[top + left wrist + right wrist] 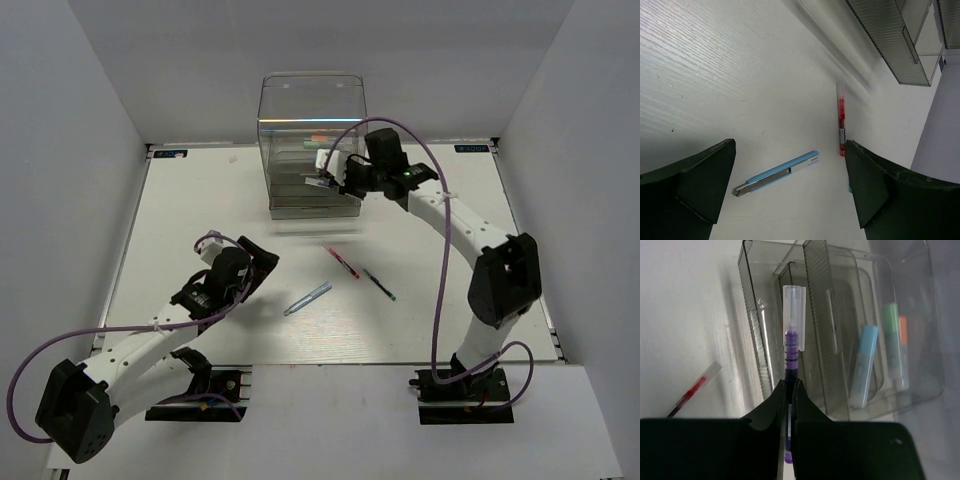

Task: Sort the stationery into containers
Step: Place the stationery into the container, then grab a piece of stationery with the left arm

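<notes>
Top view: drawer unit (310, 140) sits at 12 o'clock on the table (200, 200), with grey trays (312, 195) pulled out in steps at its front. The right gripper (328, 175) is at the unit's front right corner, over the trays. Its jaws are together on something small that is unclear from here. The left gripper (262, 258) is at 8 o'clock of table centre, jaws spread wide, holding nothing. Two pens and a utility knife lie loose mid-table. The red pen (342, 262) has the dark pen (379, 284) near its 4 o'clock and the silvery-blue utility knife at its 7 o'clock, all apart. The left gripper is near the silvery-blue utility knife, at its 10 o'clock, not touching

Left wrist: both fingers (700, 185) are set far apart and empty. The silvery-blue utility knife lies flat on the table between them, slanted toward 2 o'clock. The red pen is at its 1 o'clock, running 12 to 6, its lower end just beside the right-hand finger. The trays are in the 1 o'clock corner

Right wrist: jaws are clamped on a purple pen (791, 340), clear cap pointing to 12 o'clock in front of the trays. A blue marker (864, 365), mint-green marker (891, 340) and orange marker (903, 332) lie in the trays at 3 o'clock; exact tray unclear. The red pen is on the table at 8 o'clock
</notes>
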`<state>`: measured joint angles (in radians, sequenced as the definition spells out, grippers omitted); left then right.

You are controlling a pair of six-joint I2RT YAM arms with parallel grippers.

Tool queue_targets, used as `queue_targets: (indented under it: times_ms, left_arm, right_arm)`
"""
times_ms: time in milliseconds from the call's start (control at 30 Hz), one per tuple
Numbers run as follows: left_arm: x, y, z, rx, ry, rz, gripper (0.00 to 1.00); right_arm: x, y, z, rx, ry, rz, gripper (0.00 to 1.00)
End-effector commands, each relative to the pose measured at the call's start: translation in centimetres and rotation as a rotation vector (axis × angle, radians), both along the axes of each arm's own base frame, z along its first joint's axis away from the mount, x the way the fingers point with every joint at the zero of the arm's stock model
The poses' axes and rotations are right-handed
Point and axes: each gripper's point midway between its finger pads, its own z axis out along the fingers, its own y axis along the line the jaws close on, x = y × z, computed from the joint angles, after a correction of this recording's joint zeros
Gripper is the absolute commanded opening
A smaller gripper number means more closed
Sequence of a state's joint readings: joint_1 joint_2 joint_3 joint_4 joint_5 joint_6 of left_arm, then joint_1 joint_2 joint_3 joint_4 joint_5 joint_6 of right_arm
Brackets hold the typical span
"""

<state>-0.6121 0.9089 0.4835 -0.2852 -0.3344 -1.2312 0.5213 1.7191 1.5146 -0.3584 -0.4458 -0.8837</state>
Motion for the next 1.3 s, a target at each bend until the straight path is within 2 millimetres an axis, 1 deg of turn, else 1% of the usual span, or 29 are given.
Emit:
queue_targets:
  times_ms: [0, 33, 67, 167, 267, 300, 333, 400, 500, 567, 633, 700, 733, 767, 800, 833, 867, 900, 933, 967, 1000, 1033, 1067, 1100, 1133, 1167, 1200, 1233, 1267]
  left_arm:
    - [0.6, -0.8, 2.0, -0.042, -0.030, -0.014, 1.00]
    - [0.6, -0.8, 2.0, -0.042, -0.030, -0.014, 1.00]
    - [0.6, -0.9, 2.1, -0.050, -0.029, -0.009, 1.00]
    - [0.3, -0.7, 1.9, -0.043, -0.018, -0.009, 1.00]
    - [0.2, -0.6, 2.0, -0.043, -0.018, -0.009, 1.00]
    - [0.2, -0.6, 2.2, -0.048, -0.026, -0.009, 1.00]
    - [0.2, -0.6, 2.2, -0.048, -0.026, -0.009, 1.00]
    - [0.0, -0.5, 1.8, -0.043, -0.018, -0.009, 1.00]
    - [0.1, -0.7, 1.4, -0.041, -0.006, -0.016, 1.00]
    - [0.1, -0.9, 1.2, -0.043, 0.001, -0.023, 1.00]
    - [0.6, -1.5, 1.7, -0.061, -0.014, -0.032, 0.96]
    - [0.9, -2.4, 1.5, -0.069, -0.004, -0.063, 0.92]
    - [1.4, -3.0, 2.2, -0.081, -0.026, -0.081, 0.87]
    - [1.4, -3.9, 2.1, -0.082, -0.020, -0.119, 0.83]
    - [1.7, -4.6, 0.9, -0.065, 0.016, -0.139, 0.79]
    - [2.5, -5.7, 1.8, -0.082, 0.001, -0.165, 0.73]
    - [2.4, -6.7, 1.4, -0.089, 0.033, -0.211, 0.63]
    - [2.6, -7.8, 1.3, -0.098, 0.047, -0.239, 0.59]
    - [3.5, -8.9, 0.6, -0.085, 0.080, -0.259, 0.56]
    - [3.5, -10.1, 0.3, -0.092, 0.102, -0.292, 0.53]
    - [4.6, -11.2, 1.4, -0.107, 0.088, -0.302, 0.50]
    - [4.6, -11.6, 0.8, -0.090, 0.120, -0.309, 0.48]
    - [4.7, -12.4, -0.8, -0.078, 0.178, -0.311, 0.48]
    - [6.0, -13.4, 0.5, -0.086, 0.163, -0.312, 0.48]
    - [5.5, -13.6, -2.0, -0.048, 0.262, -0.298, 0.50]
    - [6.6, -15.0, 1.0, -0.079, 0.221, -0.307, 0.52]
    - [6.9, -15.3, -1.1, -0.042, 0.284, -0.300, 0.54]
    - [6.9, -15.7, -1.8, -0.026, 0.324, -0.286, 0.54]
    - [7.6, -16.3, -1.1, -0.022, 0.343, -0.277, 0.54]
  right_arm:
    - [1.9, 2.1, -0.2, -0.056, -0.085, 0.028, 0.00]
    - [2.8, 2.8, -1.0, -0.072, -0.087, 0.033, 0.00]
    - [3.5, 3.1, -0.2, -0.076, -0.115, 0.026, 0.00]
    - [5.0, 3.7, -1.6, -0.131, -0.115, 0.026, 0.02]
    - [5.6, 3.9, -3.0, -0.159, -0.101, 0.022, 0.17]
    - [5.6, 3.7, -3.1, -0.161, -0.101, 0.020, 0.29]
    - [5.5, 3.7, -3.7, -0.172, -0.091, 0.023, 0.32]
    - [5.1, 3.6, -3.8, -0.162, -0.073, 0.015, 0.38]
    - [4.0, 3.6, -3.4, -0.135, -0.040, 0.021, 0.41]
    - [2.9, 3.5, -2.5, -0.111, -0.028, 0.030, 0.41]
    - [1.6, 3.5, -1.1, -0.056, 0.023, 0.016, 0.38]
    - [0.1, 2.4, 0.5, -0.010, 0.068, -0.024, 0.34]
    - [-0.5, 2.1, 0.4, 0.005, 0.123, -0.067, 0.29]
    - [-1.4, 1.4, -0.8, -0.012, 0.159, -0.076, 0.26]
    - [-3.2, 0.1, -0.8, -0.023, 0.188, -0.086, 0.23]
    - [-4.3, -1.0, -2.8, -0.055, 0.241, -0.105, 0.17]
    - [-4.9, -1.9, -3.7, -0.062, 0.279, -0.143, 0.15]
    - [-7.2, -3.7, -5.6, -0.089, 0.323, -0.163, 0.13]
    - [-7.5, -4.4, -5.8, -0.082, 0.327, -0.189, 0.13]
    - [-8.1, -5.2, -5.5, -0.069, 0.324, -0.219, 0.13]
    - [-9.4, -6.9, -7.8, -0.091, 0.369, -0.262, 0.13]
    - [-9.7, -7.5, -7.6, -0.078, 0.356, -0.284, 0.15]
    - [-9.6, -8.4, -8.0, -0.080, 0.356, -0.337, 0.30]
    - [-10.3, -10.1, -9.7, -0.100, 0.384, -0.400, 0.35]
    - [-10.7, -10.7, -9.7, -0.098, 0.386, -0.419, 0.40]
    - [-11.4, -11.4, -10.8, -0.114, 0.417, -0.438, 0.43]
    - [-11.4, -12.3, -11.1, -0.114, 0.426, -0.464, 0.44]
    - [-11.9, -12.7, -11.1, -0.109, 0.426, -0.472, 0.44]
    - [-12.5, -13.0, -11.7, -0.108, 0.449, -0.483, 0.44]
